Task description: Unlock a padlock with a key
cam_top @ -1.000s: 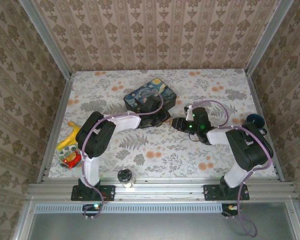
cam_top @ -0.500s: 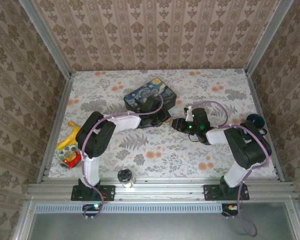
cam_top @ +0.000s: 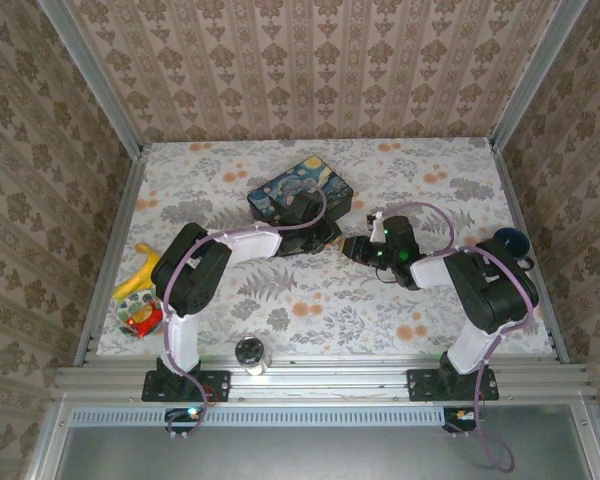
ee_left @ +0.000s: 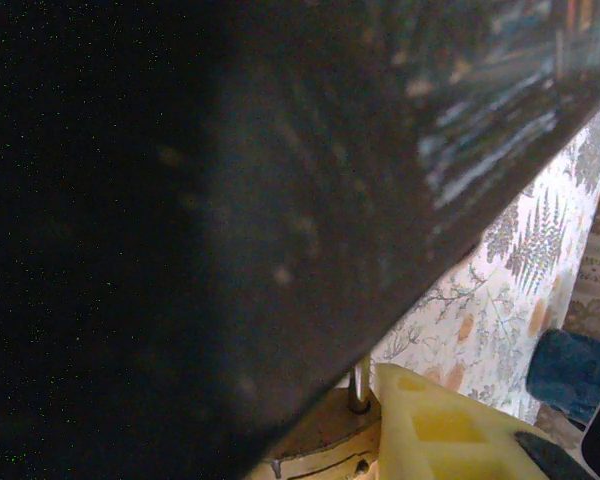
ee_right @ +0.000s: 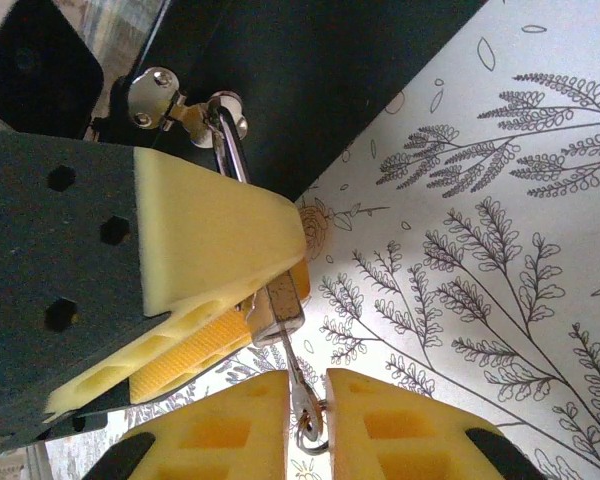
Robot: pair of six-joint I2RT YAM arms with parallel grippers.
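The small brass padlock (ee_right: 282, 300) hangs by its silvery shackle (ee_right: 227, 140) from the clasp (ee_right: 170, 100) of the dark-blue starry tin box (cam_top: 300, 190). My left gripper (cam_top: 330, 237) is shut on the padlock body, whose yellow fingers (ee_right: 215, 230) cover most of it. In the left wrist view the padlock's top (ee_left: 325, 435) and one shackle leg (ee_left: 360, 385) show under the box's dark side. The slim key (ee_right: 302, 395) sticks out of the padlock's underside. My right gripper (ee_right: 307, 425) is closing on the key's head, a yellow finger on each side.
A yellow banana toy (cam_top: 135, 275) and a red toy (cam_top: 140, 320) lie at the table's left edge. A small jar (cam_top: 250, 352) stands at the near rail. A dark-blue round object (cam_top: 510, 240) sits at the right edge. Patterned walls enclose three sides.
The right arm's elbow has shifted slightly left and forward. Both grippers stay at the padlock in front of the box.
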